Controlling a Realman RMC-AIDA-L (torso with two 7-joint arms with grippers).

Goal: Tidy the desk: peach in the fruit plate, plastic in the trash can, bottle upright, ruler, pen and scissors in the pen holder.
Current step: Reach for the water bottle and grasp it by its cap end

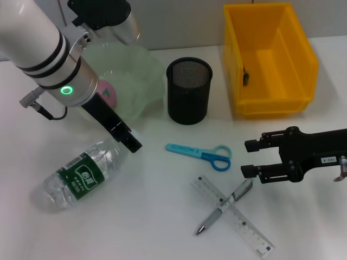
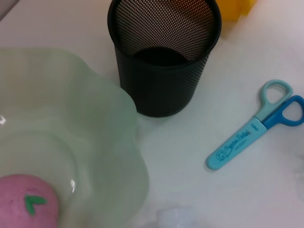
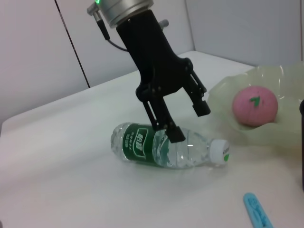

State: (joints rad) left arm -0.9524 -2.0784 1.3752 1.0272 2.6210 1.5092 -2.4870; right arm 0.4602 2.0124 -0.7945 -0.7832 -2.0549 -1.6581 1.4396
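Observation:
The pink peach (image 1: 107, 91) lies in the pale green fruit plate (image 1: 142, 76); the left wrist view shows the peach (image 2: 26, 202) and the plate (image 2: 95, 142) too. A clear bottle (image 1: 81, 176) with a green label lies on its side. My left gripper (image 3: 189, 122) hangs open just above the bottle (image 3: 161, 147) near its neck, holding nothing. The blue scissors (image 1: 200, 153), the clear ruler (image 1: 238, 219) and the silver pen (image 1: 225, 205) crossing it lie on the desk. My right gripper (image 1: 249, 157) is open beside the scissors and above the pen. The black mesh pen holder (image 1: 188, 90) stands empty.
A yellow bin (image 1: 282, 49) stands at the back right with a small dark scrap (image 1: 246, 79) inside; I cannot tell whether it is the plastic. The pen holder (image 2: 164, 57) stands close beside the plate, with the scissors (image 2: 251, 128) in front of it.

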